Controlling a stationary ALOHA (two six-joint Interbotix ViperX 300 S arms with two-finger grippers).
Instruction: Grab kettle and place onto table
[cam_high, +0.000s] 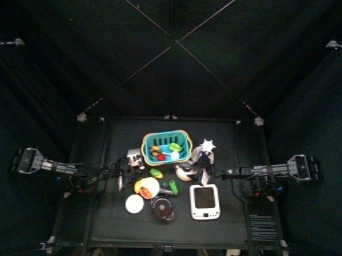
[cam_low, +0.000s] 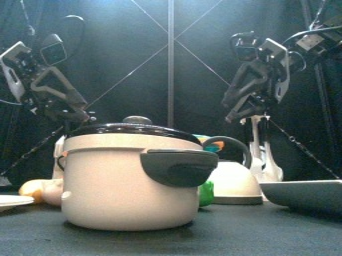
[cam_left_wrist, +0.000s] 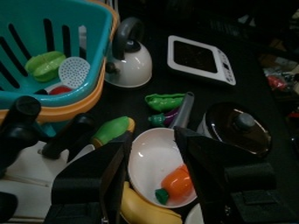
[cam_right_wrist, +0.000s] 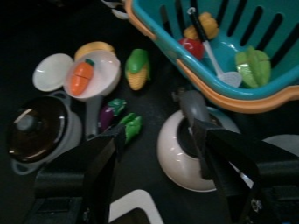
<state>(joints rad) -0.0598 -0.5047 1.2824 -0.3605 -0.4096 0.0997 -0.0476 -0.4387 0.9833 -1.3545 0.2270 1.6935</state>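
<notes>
The kettle (cam_right_wrist: 187, 150) is small and rounded, with a pale silvery body and a black arched handle. It stands on the table beside the teal basket (cam_right_wrist: 222, 48). The same kettle (cam_left_wrist: 128, 63) shows in the left wrist view, and in the top view the kettle (cam_high: 183, 173) looks pale near the table's middle. My right gripper (cam_right_wrist: 158, 140) hovers just above it, jaws wide open with nothing between them, the handle close to one jaw. My left gripper (cam_left_wrist: 158, 153) is open over a white bowl (cam_left_wrist: 146, 162) holding a toy carrot.
A big lidded pot (cam_low: 134, 175) stands at the table's front and half hides the kettle (cam_low: 238, 178). A white rectangular slab (cam_high: 205, 201) lies front right. A spiky-topped white utensil stand stands beside the basket (cam_high: 167, 147). Toy vegetables (cam_right_wrist: 136, 68) are scattered between.
</notes>
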